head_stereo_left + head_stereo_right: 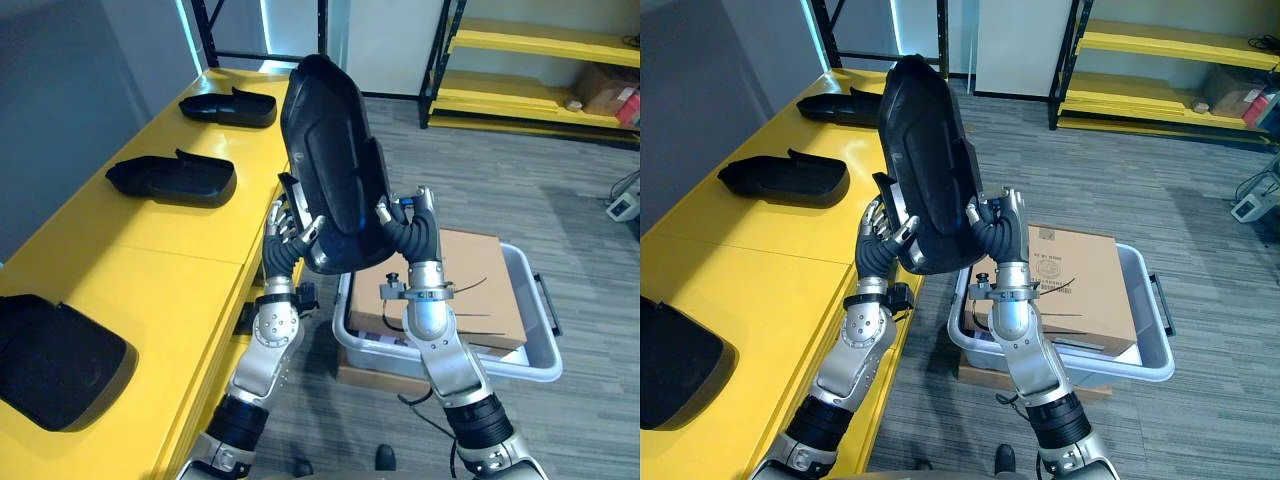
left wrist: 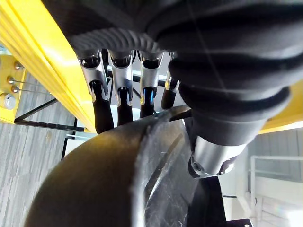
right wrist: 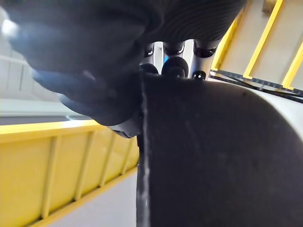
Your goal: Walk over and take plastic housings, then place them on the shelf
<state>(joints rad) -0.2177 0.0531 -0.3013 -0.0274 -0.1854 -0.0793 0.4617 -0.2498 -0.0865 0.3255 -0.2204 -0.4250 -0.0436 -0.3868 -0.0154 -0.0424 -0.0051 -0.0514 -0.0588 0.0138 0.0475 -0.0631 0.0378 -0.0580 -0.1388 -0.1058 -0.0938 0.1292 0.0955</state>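
A large black plastic housing stands nearly upright in the air between my two hands, just off the front edge of the yellow shelf. My left hand grips its lower left rim; in the left wrist view the fingers reach over the housing's edge with the thumb opposite. On the lower right rim sits my right hand, and its fingertips hook behind the housing's wall.
Three more black housings lie on the yellow shelf: one far, one in the middle, one near. A grey bin with a cardboard box stands on the floor below my right arm. Yellow racks line the far wall.
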